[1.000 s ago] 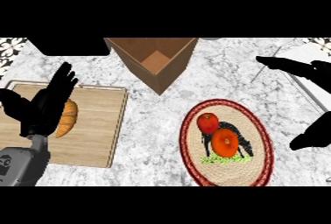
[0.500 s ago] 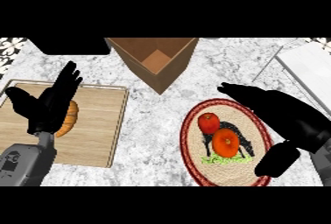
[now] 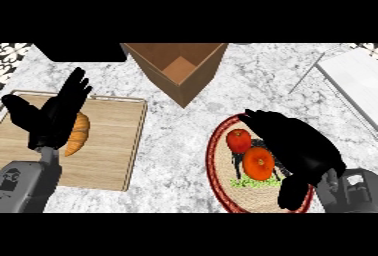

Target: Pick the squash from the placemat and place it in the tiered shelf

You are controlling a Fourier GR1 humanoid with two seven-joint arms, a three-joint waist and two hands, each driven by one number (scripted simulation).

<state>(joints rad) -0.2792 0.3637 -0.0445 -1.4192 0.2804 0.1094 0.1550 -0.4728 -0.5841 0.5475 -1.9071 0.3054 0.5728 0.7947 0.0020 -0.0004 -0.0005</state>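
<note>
Right hand (image 3: pixel 299 152) spread above placemat's (image 3: pixel 221 165) right edge, positioned to grasp the orange squash (image 3: pixel 258 163) at its centre beside a tomato (image 3: pixel 238 140). Left hand (image 3: pixel 55 117) rests open over cutting board (image 3: pixel 111 150).

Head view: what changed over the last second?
The right hand swung in from the right edge, leftward and down, and now hangs over the right side of the round placemat, fingers spread; it holds nothing yet. The two orange-red items on the placemat have not moved. The left hand stays open over the wooden board by the croissant. The brown shelf is unchanged.
</note>
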